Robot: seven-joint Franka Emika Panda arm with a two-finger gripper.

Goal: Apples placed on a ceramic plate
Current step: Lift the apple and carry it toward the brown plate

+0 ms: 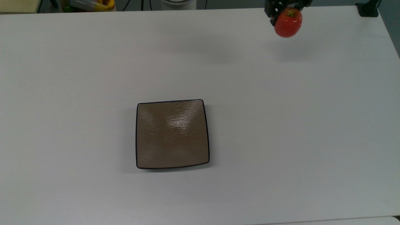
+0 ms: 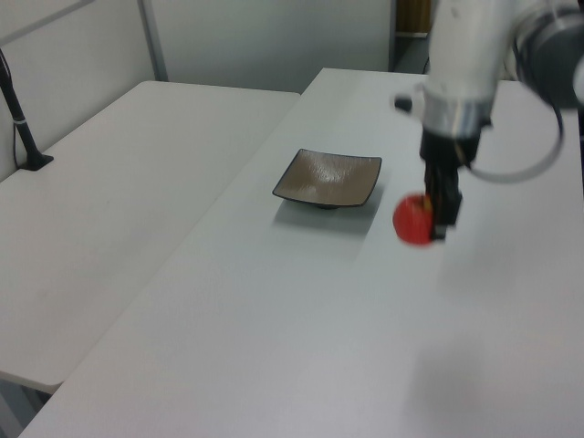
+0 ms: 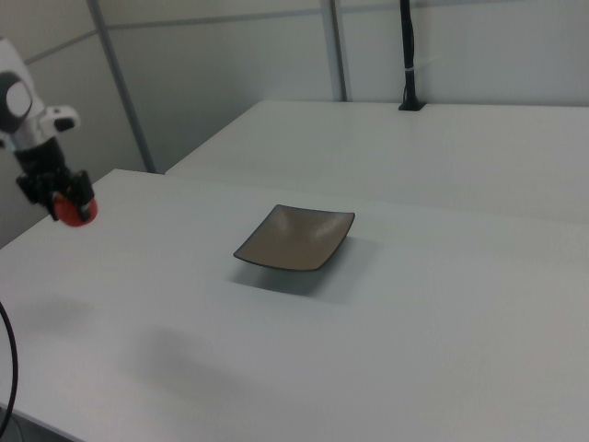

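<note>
Red apple (image 1: 287, 22) hangs apparently clamped in the gripper (image 1: 282, 9), well apart from the plate (image 1: 172, 134).

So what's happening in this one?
A single robot arm has its gripper shut on a small red apple and holds it in the air above the white table, its shadow lying on the surface below. The square brown plate sits bare, well apart from the apple, toward the top view's lower left. The apple is not yet on the plate.
</note>
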